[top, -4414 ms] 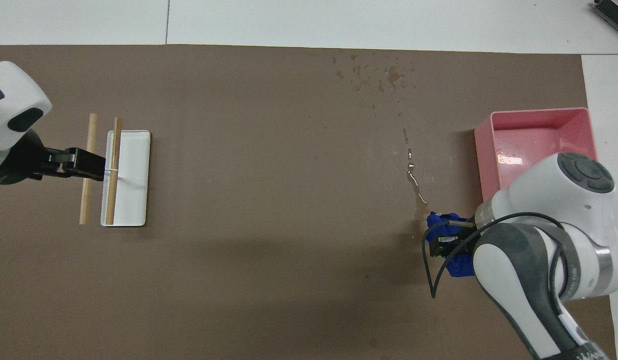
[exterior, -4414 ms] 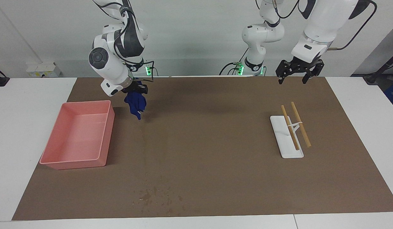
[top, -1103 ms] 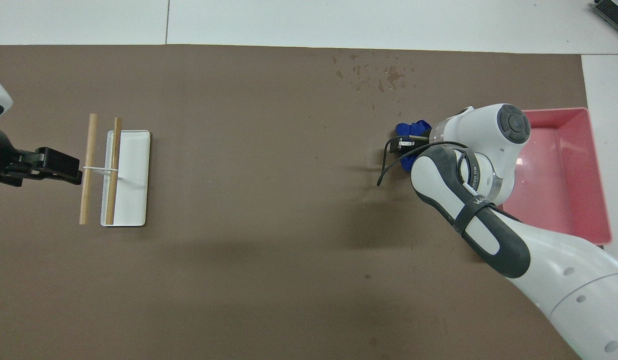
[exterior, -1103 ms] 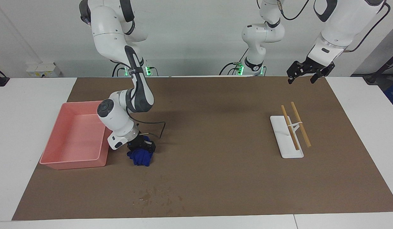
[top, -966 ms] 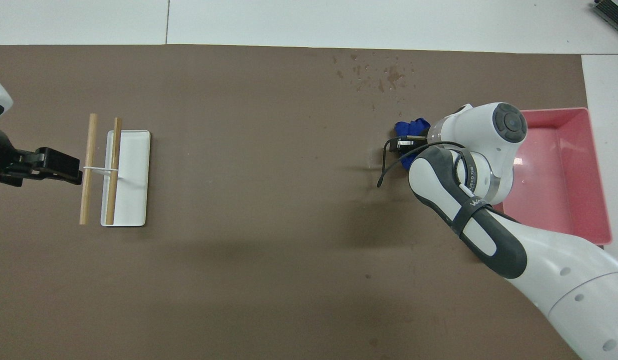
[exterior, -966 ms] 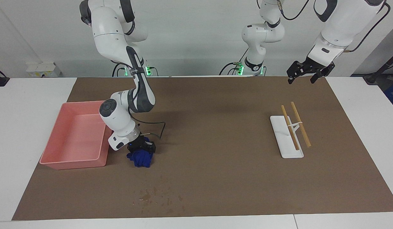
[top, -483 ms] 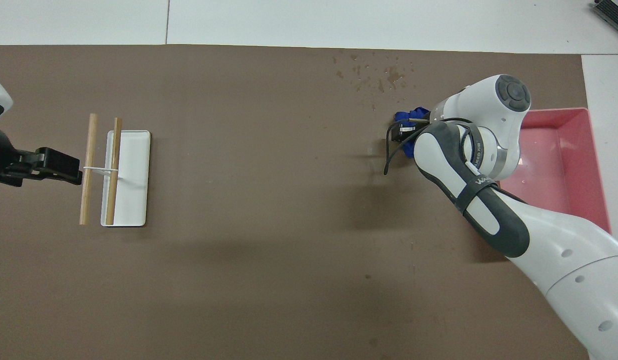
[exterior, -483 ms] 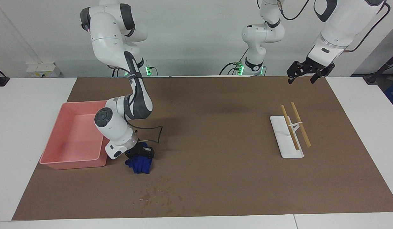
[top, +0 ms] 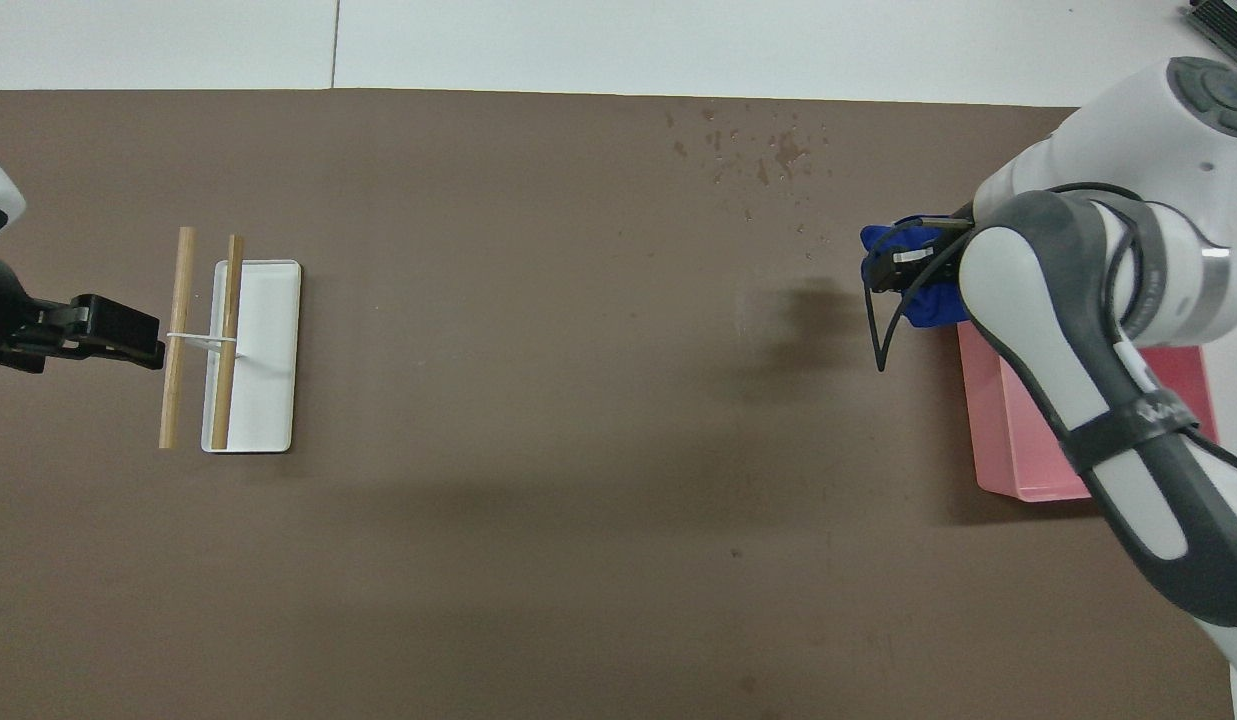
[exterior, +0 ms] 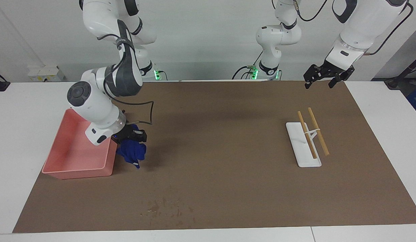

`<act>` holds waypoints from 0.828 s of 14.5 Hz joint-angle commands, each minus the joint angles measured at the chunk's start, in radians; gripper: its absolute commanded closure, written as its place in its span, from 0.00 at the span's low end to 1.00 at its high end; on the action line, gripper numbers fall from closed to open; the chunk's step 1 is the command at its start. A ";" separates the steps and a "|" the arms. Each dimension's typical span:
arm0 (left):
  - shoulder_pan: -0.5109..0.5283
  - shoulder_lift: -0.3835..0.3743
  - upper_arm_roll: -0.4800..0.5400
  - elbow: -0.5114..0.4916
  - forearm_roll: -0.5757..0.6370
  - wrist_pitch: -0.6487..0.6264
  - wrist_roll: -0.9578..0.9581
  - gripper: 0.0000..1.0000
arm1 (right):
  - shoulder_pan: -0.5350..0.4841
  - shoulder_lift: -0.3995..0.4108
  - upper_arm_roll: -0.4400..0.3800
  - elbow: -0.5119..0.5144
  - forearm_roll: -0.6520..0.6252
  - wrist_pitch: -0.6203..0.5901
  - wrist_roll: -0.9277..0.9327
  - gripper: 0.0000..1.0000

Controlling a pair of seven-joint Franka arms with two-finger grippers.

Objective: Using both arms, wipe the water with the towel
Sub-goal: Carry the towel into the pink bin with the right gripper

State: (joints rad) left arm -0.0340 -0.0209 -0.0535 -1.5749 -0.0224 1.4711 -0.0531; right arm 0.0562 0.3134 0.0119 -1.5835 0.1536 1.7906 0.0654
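1. So the right pincer point(exterior: 131, 135) is clamped on the towel point(exterior: 131, 154), up in the air just beside the pink bin point(exterior: 73, 168), over the brown mat point(exterior: 228, 188) at the bin's inner edge.
2. Towel's a bunched deep-blue wad that hangs straight down from the pincer's tips; its lowest corner is clear of the mat in the facing view, and you can see its shadow on the mat beside it.
3. From overhead the towel point(top: 913, 285) pokes out from under the right pincer point(top: 903, 265) and the big white arm, right at the bin's point(top: 1018, 440) corner.
4. Water droplets point(exterior: 167, 206) are scattered on the mat farther from the robots than the towel, near the mat's edge, well apart from it. Overhead shows the same splatter point(top: 768, 160).
5. Left pincer point(exterior: 324, 76) waits up high with its fingers spread apart, holding nothing, over the mat's edge by its own base.
6. Toward the left arm's end of the bench point(exterior: 26, 101) sits a white tray point(exterior: 303, 148) with two wooden sticks point(exterior: 312, 134) held up lengthwise on a white bracket.
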 commanded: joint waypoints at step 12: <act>0.002 -0.016 0.003 -0.014 -0.004 -0.012 0.007 0.00 | -0.259 -0.160 0.010 -0.300 -0.184 0.221 -0.417 1.00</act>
State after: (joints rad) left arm -0.0340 -0.0209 -0.0535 -1.5749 -0.0224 1.4706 -0.0531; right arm -0.2009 0.1599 0.0072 -1.7645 -0.0022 1.8700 -0.3405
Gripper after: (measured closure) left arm 0.000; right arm 0.974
